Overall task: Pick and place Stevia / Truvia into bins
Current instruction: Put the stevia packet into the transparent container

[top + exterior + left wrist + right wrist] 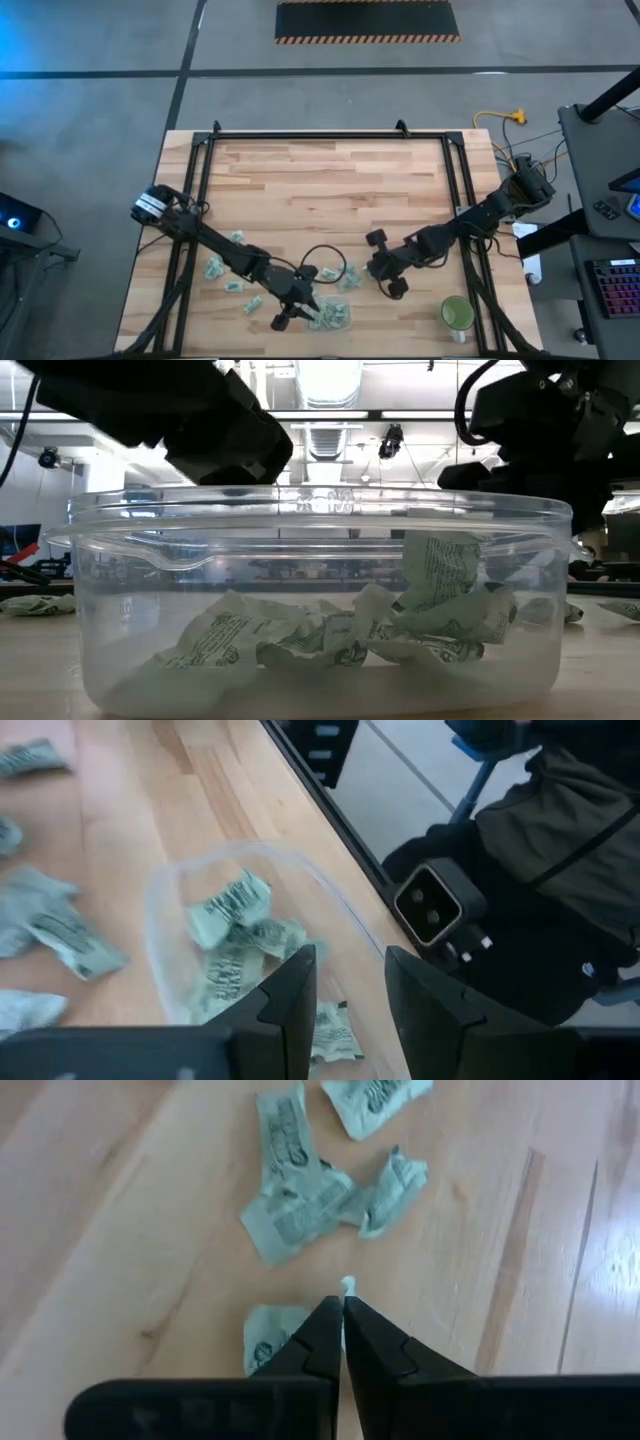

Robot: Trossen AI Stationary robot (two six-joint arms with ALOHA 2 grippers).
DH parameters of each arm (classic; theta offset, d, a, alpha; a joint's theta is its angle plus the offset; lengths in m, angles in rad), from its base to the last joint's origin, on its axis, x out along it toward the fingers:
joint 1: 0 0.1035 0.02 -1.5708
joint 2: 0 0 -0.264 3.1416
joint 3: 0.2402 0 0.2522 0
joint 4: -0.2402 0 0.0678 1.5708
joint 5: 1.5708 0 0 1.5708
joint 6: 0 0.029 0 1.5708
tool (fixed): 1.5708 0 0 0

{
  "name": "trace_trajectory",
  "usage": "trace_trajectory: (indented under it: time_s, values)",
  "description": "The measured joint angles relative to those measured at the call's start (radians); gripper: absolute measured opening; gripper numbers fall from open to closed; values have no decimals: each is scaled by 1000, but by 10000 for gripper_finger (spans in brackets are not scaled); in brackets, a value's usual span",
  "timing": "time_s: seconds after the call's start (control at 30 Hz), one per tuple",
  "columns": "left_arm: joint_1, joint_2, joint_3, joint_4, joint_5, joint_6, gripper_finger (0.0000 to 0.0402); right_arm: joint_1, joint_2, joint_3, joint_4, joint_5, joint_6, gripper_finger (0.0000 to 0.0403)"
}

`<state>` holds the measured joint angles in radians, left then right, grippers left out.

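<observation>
left gripper (345,995) parted, empty, over clear plastic rectangular tub (165,915) holding pale green paper sachets (232,910) | right gripper (343,1325) closed, empty, above sachets on wooden counter (130,1230)

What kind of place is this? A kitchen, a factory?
Probably a robotics lab or workshop: a wooden table on a bare concrete floor with hazard-striped matting, a keyboard at a side desk, and industrial ceiling lights overhead.

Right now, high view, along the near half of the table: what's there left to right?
Loose Stevia sachets → left gripper, open → clear bin → right gripper, shut → green cup.
</observation>
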<state>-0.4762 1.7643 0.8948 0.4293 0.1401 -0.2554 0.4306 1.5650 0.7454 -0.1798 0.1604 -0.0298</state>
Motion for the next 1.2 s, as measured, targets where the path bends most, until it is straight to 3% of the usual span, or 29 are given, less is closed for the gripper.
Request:
trace_trajectory:
  time_s: [0.33, 0.57, 0.73, 1.0, 1.2]
  values:
    - [-1, -111, -7, -138, -205, 0, 105, 36, -4, 33, 2, 50, -44, 8]
    - [-7, -119, -18, -139, -236, -1, 105, 34, 8, 29, -15, 11, 52, 12]
    - [-7, -117, -18, -141, -236, -2, 105, 25, 37, 25, 22, -73, 54, 50]
    - [-7, -117, -18, -141, -236, -25, 105, 6, 113, 26, 71, -75, 24, 136]
    - [-7, -116, -18, -142, -236, -26, 105, -25, 145, 27, 82, -74, 22, 152]
